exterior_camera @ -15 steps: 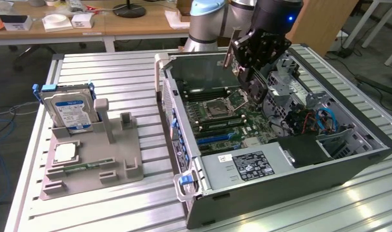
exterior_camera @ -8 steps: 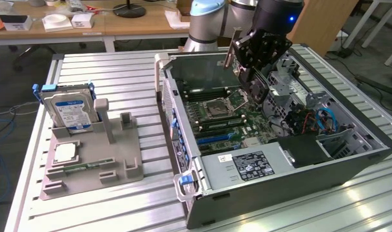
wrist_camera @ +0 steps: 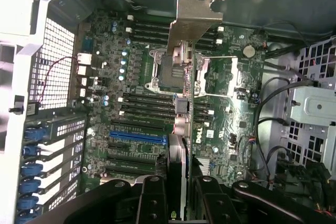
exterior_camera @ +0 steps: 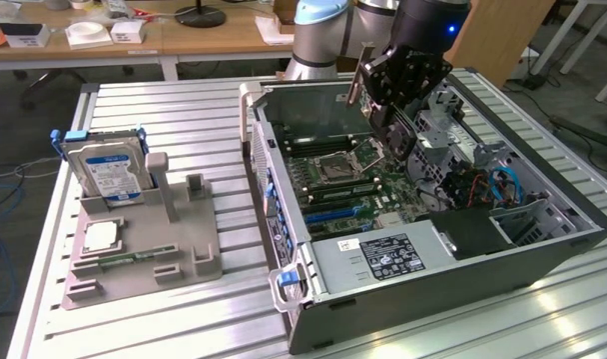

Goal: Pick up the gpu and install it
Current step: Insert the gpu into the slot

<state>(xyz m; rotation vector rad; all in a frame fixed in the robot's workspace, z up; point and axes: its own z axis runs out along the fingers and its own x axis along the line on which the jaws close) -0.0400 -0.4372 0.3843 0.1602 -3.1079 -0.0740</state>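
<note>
The graphics card (wrist_camera: pixel 182 124), judged light, stiff yet fragile, is clamped edge-on in the gripper (wrist_camera: pixel 181 187), best held by its board edges.

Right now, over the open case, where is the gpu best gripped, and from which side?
Pinch the gpu across its two flat faces along the top edge, coming from above, as the tool does. It is thin and hangs edge-down, so this leaves the lower edge and silver bracket free.
</note>
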